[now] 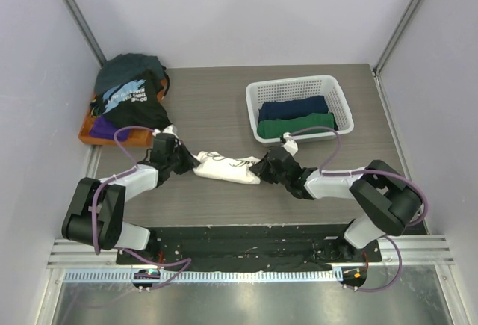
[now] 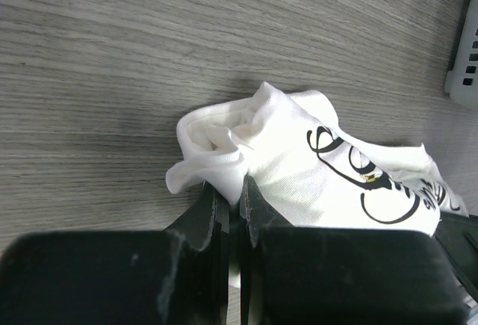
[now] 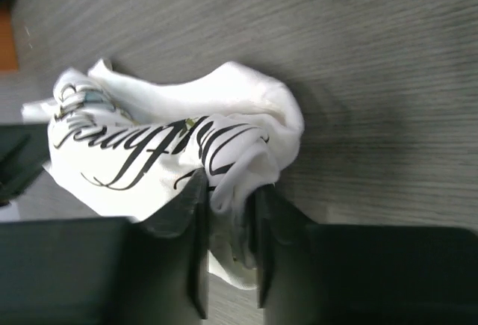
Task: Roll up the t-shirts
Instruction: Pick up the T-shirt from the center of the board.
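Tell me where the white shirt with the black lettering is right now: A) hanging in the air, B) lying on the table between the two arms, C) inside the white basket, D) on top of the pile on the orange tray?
B: the white shirt lies bunched on the table, with the left end effector pinching one end and the right end effector the other.

White basket (image 1: 345, 108) sits upper right on the grey wood-grain table (image 1: 216, 108). Orange tray (image 1: 88, 134) is over at the upper left, mostly covered, only its edge showing.
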`<state>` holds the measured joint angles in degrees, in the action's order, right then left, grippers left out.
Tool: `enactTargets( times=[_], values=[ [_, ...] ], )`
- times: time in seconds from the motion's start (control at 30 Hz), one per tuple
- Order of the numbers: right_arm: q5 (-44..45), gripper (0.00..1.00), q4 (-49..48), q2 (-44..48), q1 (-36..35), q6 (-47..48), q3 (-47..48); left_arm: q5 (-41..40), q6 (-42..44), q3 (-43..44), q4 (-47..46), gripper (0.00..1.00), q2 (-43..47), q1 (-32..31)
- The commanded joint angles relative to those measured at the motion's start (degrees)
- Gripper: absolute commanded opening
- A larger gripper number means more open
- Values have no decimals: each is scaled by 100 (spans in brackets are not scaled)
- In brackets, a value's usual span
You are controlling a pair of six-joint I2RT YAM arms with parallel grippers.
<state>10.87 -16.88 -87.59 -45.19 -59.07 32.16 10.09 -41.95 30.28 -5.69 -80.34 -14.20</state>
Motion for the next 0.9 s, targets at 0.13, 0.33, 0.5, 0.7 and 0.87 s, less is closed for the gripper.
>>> enactTargets(
  times=[0.13, 0.33, 0.5, 0.7, 0.87],
  values=[
    [72, 1, 458, -540, -69, 466, 317, -217, -41, -154, 306, 0, 123, -364],
    [328, 1, 1275, 224, -60, 984, 764, -849, -173, -181, 560, 0, 764, -724],
    [99, 1, 1651, 796, -51, 1591, 1230, -1333, -216, 196, 1298, 0, 1353, -1006],
    [-173, 1, 2408, 1218, 54, 1916, 1837, -1527, -331, 496, 1887, 0, 2091, -1226],
    [-445, 1, 2777, 1341, 300, 2153, 2346, -1562, -436, 750, 1940, 0, 2312, -1349]
  ],
)
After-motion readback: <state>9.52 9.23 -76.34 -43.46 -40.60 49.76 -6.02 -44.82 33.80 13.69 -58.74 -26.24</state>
